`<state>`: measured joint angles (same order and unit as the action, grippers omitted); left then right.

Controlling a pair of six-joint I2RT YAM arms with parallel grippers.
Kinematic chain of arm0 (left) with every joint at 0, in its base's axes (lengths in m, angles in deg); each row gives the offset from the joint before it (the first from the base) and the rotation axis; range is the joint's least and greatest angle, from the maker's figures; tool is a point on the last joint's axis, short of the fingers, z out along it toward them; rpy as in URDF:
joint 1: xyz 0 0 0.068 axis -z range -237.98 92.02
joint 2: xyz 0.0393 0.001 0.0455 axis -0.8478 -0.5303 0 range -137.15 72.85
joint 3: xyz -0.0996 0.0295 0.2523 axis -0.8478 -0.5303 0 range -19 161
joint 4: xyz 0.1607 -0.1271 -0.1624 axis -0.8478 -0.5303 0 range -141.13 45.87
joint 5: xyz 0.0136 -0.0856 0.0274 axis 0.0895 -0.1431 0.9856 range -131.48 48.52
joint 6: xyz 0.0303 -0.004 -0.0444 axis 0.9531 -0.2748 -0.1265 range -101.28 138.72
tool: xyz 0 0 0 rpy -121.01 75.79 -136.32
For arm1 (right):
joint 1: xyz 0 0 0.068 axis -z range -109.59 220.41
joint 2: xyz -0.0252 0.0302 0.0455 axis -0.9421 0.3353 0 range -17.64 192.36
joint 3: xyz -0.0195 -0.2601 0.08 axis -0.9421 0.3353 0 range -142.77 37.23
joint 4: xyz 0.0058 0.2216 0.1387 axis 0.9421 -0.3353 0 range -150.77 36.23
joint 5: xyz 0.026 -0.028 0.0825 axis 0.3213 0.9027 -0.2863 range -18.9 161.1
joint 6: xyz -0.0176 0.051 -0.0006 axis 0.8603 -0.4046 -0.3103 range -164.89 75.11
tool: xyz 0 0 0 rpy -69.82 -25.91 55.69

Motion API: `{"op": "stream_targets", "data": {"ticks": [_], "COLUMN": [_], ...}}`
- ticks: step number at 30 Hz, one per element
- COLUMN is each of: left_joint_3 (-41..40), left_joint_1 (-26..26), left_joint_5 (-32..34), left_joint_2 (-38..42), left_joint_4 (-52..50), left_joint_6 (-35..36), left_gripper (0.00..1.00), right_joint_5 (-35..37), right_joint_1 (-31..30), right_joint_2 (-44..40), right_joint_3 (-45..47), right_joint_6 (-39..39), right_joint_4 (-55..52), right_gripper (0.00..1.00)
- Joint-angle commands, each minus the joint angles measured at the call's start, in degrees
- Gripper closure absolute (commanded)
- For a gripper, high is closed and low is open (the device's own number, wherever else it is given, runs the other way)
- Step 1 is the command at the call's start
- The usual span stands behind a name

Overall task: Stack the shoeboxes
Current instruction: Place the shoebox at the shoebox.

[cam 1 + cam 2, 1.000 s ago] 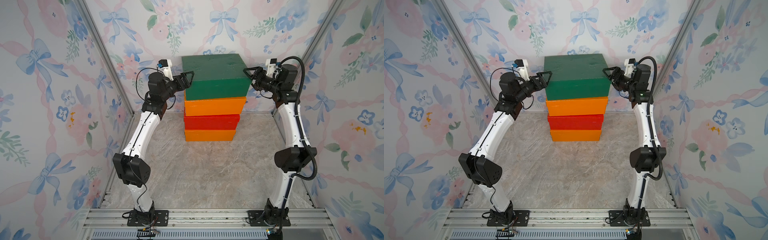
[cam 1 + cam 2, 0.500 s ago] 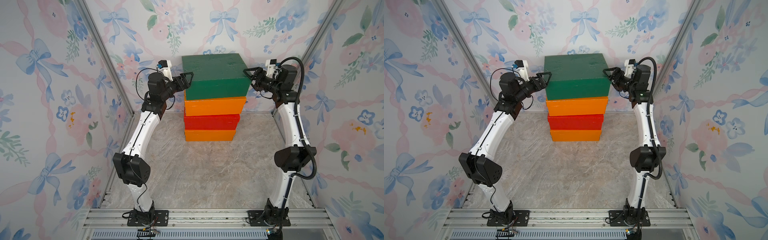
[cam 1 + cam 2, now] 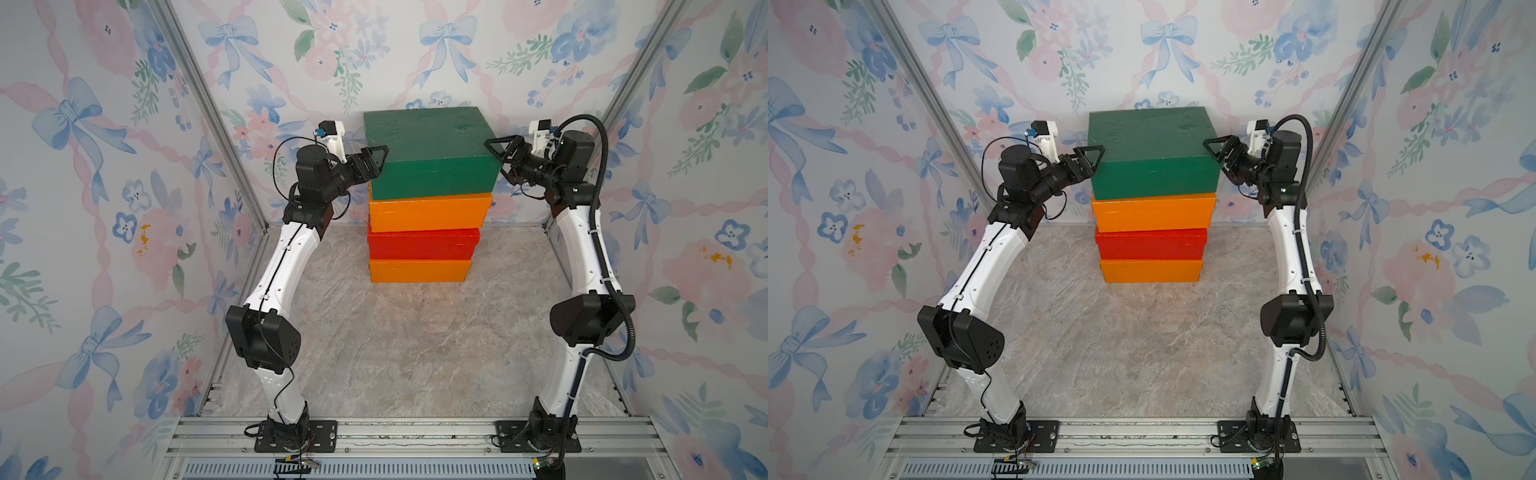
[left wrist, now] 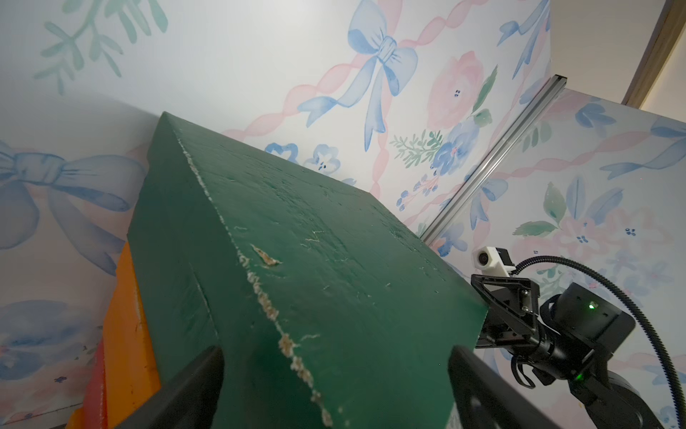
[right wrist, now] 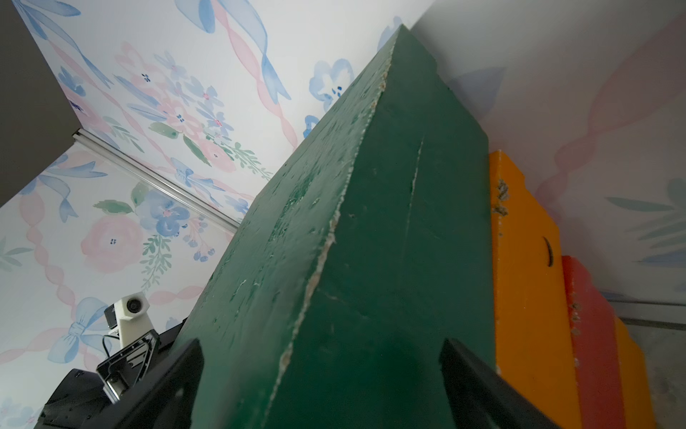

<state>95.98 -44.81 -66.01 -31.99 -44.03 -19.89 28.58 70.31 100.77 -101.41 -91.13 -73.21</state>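
Shoeboxes: four counted. By colour: one dark green shoebox (image 3: 428, 141); two orange, the upper orange shoebox (image 3: 430, 212) and the lower orange shoebox (image 3: 419, 271); one red shoebox (image 3: 422, 246).

Arms: two, both mine. End effectors: two, my left end effector (image 3: 375, 160) and my right end effector (image 3: 502, 151). Fingers (image 4: 193, 386): two show on each in its own wrist view, four in all.

Wrist cameras: two, left wrist camera (image 3: 331, 131) and right wrist camera (image 3: 540, 126).

Corrugated black hose (image 3: 603, 166): one.

Surface (image 3: 415, 353): one.

Papered walls (image 3: 104, 208): three in both top views.

Aluminium corner posts (image 3: 216, 120): two.

Base plates (image 3: 324, 434): two.
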Motion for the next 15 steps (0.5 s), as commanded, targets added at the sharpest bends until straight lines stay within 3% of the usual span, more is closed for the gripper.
{"op": "stream_targets", "data": {"ticks": [1, 15], "left_joint_3": [0.5, -0.2], "left_joint_1": [0.5, 2.9], "left_joint_5": [-1.0, -0.5], "left_joint_2": [3.0, 4.1], "left_joint_4": [0.8, 0.9], "left_joint_6": [1.0, 1.9], "left_gripper": [0.03, 0.04], "right_joint_5": [-1.4, -1.3], "right_joint_1": [-0.4, -1.0], "right_joint_2": [-3.4, -6.4], "right_joint_3": [0.9, 5.1], "right_joint_6": [1.8, 2.6], "right_joint_4": [0.4, 1.3], "right_gripper": [0.00, 0.00]}}
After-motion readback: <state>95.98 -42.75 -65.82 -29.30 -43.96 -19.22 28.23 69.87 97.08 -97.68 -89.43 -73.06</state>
